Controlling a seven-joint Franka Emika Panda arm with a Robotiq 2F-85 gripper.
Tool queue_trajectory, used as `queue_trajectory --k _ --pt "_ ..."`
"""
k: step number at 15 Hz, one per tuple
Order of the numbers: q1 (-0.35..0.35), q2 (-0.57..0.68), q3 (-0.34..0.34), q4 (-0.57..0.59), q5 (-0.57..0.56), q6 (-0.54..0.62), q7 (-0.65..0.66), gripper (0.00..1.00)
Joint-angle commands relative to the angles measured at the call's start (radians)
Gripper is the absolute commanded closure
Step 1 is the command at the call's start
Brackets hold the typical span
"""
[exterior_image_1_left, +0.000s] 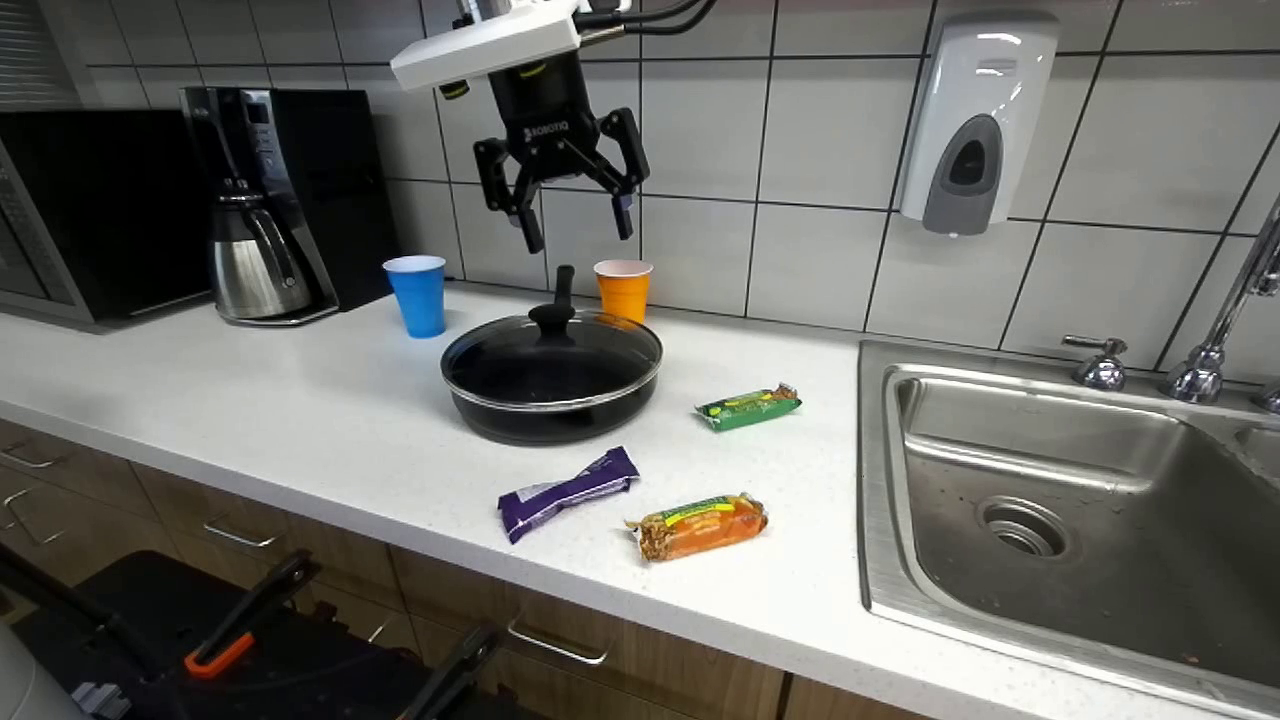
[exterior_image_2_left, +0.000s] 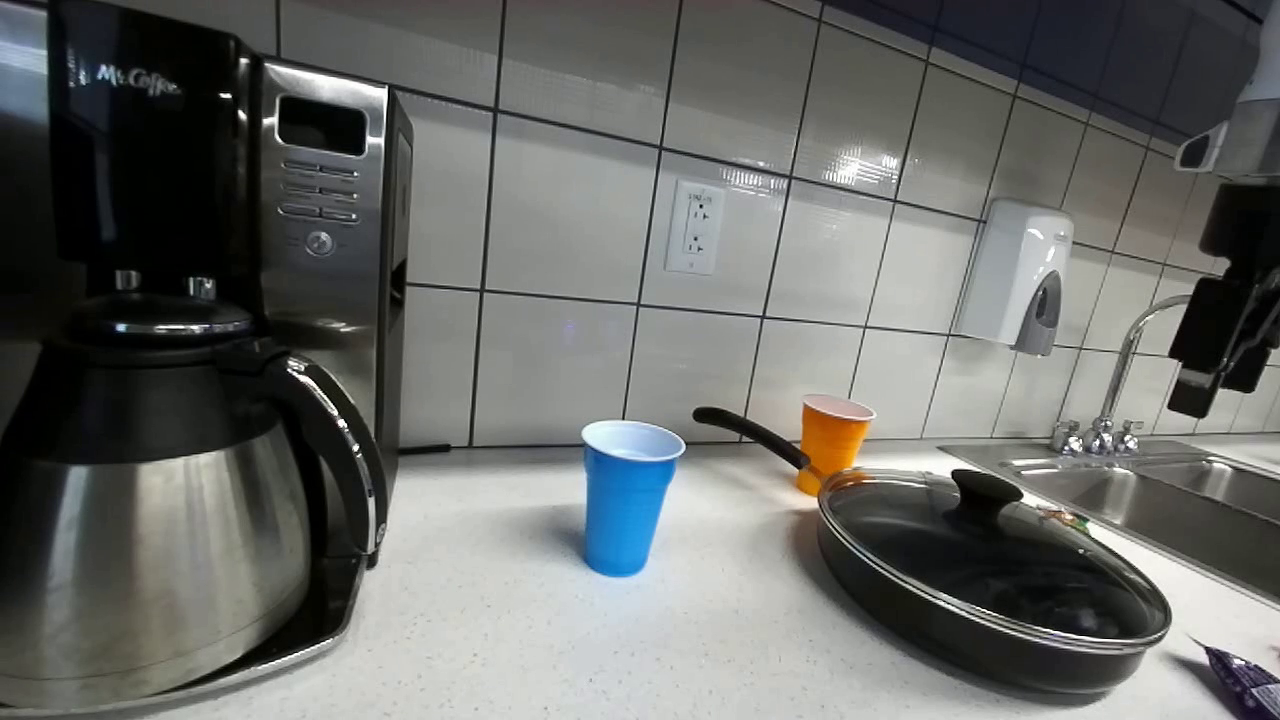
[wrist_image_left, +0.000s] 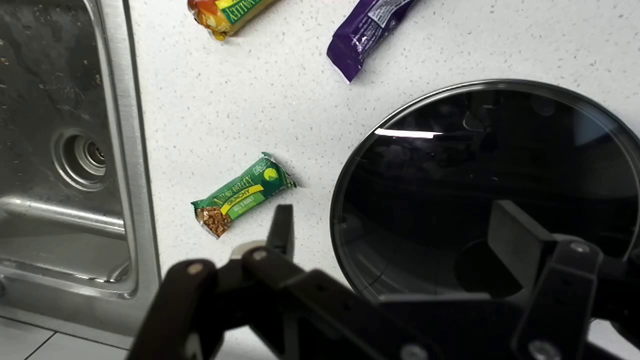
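On the counter (exterior_image_1_left: 300, 385), a pan (exterior_image_1_left: 548, 422) partly hides an orange cup (exterior_image_1_left: 623, 292).

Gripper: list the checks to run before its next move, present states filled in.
1. Gripper open, nothing between its fingers: ok.
2. Gripper shown whole in both exterior views: not ok, the picture edge crops it in an exterior view.
3. Lid on the pan: ok.
4. Blue cup upright: ok.
5. Orange cup apart from the pan: cannot tell, they overlap in both exterior views.
6. Green bar apart from the pan: ok.
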Motion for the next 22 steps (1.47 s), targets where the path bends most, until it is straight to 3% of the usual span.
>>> queue_trajectory --k 1,18,22 --pt "0.002 0.007 0.0 0.004 -0.004 0.004 0.007 0.0" --pt "0.082 0.22 0.065 0.092 -0.002 0.279 0.054 0.0" --pt "0.105 0.29 0.053 0.115 0.172 0.34 -0.017 0.0"
